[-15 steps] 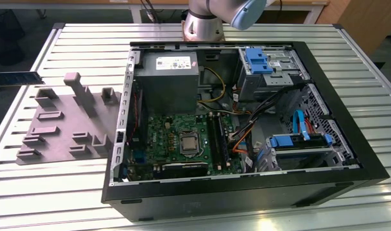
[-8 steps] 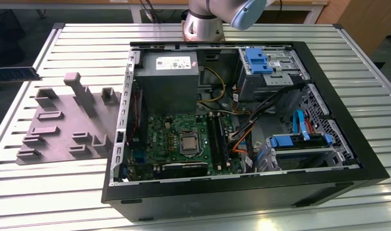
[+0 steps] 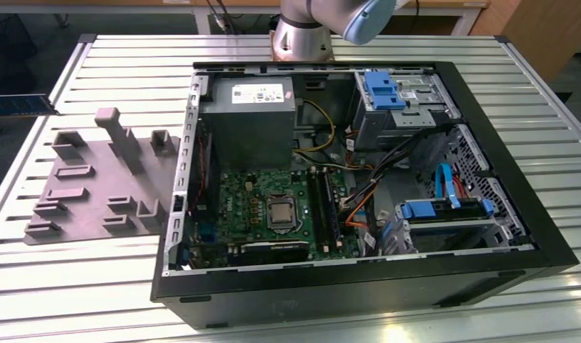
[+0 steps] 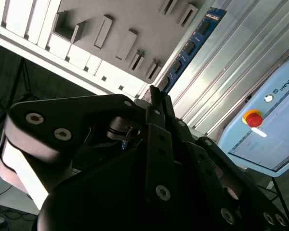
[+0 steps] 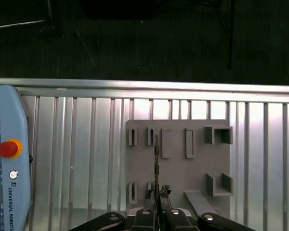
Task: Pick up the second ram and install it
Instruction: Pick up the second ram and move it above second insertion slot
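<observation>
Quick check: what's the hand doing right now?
Hand: closed, holding the blue memory stick.

black hand, silver screws

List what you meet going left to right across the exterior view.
ram → grey tray → power supply → slot rails → case's right wall
</observation>
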